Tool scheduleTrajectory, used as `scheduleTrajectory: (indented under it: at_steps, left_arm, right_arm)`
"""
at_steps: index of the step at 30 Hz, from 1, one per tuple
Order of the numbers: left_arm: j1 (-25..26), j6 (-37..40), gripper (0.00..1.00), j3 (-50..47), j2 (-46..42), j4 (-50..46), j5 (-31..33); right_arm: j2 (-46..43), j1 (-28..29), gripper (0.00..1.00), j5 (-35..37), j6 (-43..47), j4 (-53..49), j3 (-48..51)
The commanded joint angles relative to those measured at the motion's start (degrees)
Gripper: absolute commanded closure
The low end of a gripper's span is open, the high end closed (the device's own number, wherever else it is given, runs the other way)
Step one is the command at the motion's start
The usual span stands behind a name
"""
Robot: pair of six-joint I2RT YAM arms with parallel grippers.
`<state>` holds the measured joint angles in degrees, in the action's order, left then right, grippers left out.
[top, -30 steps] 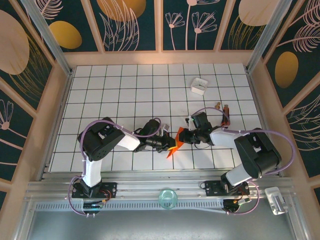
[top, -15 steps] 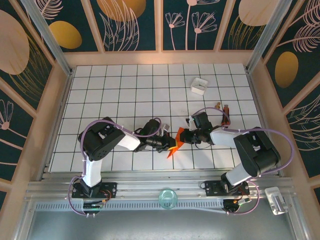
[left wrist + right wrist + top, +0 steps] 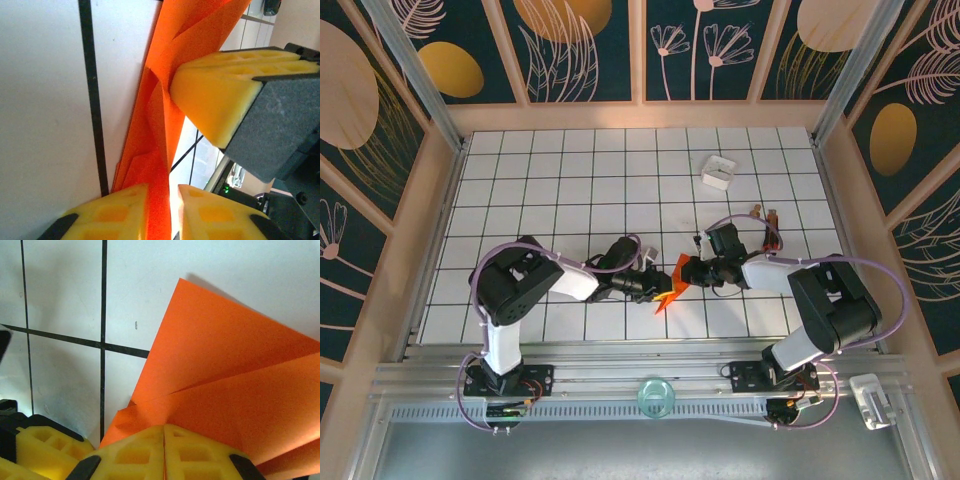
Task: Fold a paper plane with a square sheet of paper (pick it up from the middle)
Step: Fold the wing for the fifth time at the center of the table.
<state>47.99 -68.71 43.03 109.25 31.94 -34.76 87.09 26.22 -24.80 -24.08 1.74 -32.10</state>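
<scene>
Right tool [image 3: 164,439] clamped on the orange paper [image 3: 225,385] at mid bench [image 3: 520,180]; left tool [image 3: 163,202] slightly apart around the paper's left side; small white box [image 3: 717,172] far right, well apart.

You look down from high up, over the near edge, at the whole white tiled table with black grid lines [image 3: 570,170]. Your left wrist camera sits low and tipped sideways, very close, looking along that table. Your right wrist camera looks down at it — just as close. All three share the folded bright orange-red paper sheet [image 3: 675,272].
</scene>
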Motion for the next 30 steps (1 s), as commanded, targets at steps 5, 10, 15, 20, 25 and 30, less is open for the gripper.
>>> scheduleTrajectory:
  at_steps: [5,10,15,20,25,30]
  left_arm:
    - [0.51,7.63,0.69,-1.11,-5.46,-12.32,2.17]
    - [2.39,12.97,0.67,1.40,-6.01,-16.52,2.62]
    - [2.63,15.00,0.69,4.28,-4.42,-18.45,2.96]
    - [2.64,15.39,0.79,5.90,-2.85,-18.44,2.61]
    - [2.64,15.42,0.88,5.85,-2.31,-17.98,2.52]
    - [2.63,14.05,0.98,4.82,-1.77,-16.91,2.45]
  right_arm:
    - [2.19,-0.90,0.92,3.18,1.40,-2.53,1.51]
    - [2.45,-0.90,0.92,3.09,1.23,-2.44,1.32]
    - [2.48,-0.90,0.92,2.92,1.21,-2.26,1.25]
    - [2.37,-0.88,0.92,2.66,1.14,-2.35,0.82]
    - [2.15,-0.90,0.92,2.56,1.22,-2.70,0.27]
    - [1.31,-0.90,0.91,2.48,1.53,-3.65,-0.66]
